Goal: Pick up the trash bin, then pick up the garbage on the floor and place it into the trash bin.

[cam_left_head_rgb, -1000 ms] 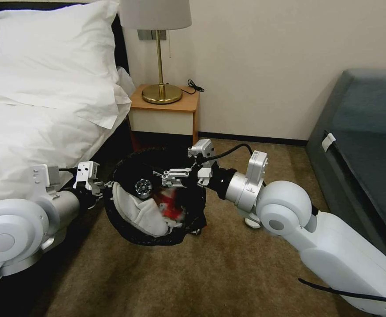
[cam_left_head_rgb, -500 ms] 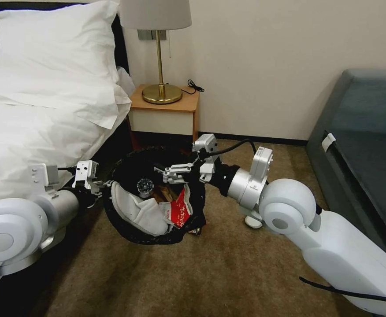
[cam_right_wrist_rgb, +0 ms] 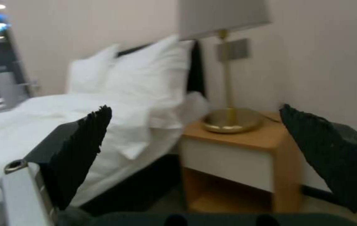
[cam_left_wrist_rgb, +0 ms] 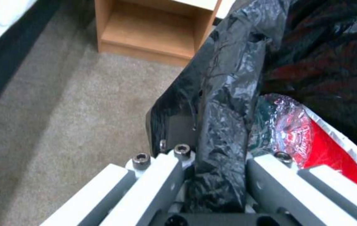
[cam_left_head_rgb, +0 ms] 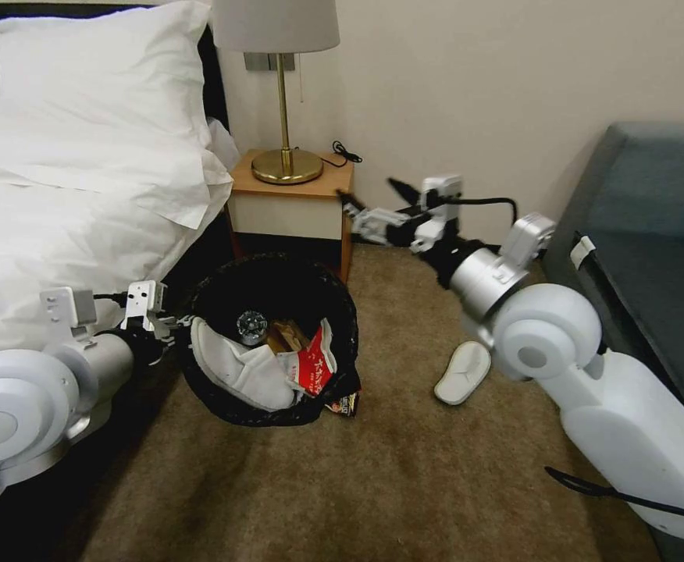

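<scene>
Raised and swung clear of the bin since a moment ago, the right gripper is now held in the air in front of the nightstand, its fingers spread apart with nothing between them. Uncovered by that move, a white slipper is seen lying on the carpet beside the right arm. The trash bin is held at its rim by the left gripper, whose fingers are clamped on the black bag lining. Inside the bin, another white slipper, a red wrapper and a small bottle are seen. A small wrapper lies on the carpet, partly hidden behind the bin's rim.
</scene>
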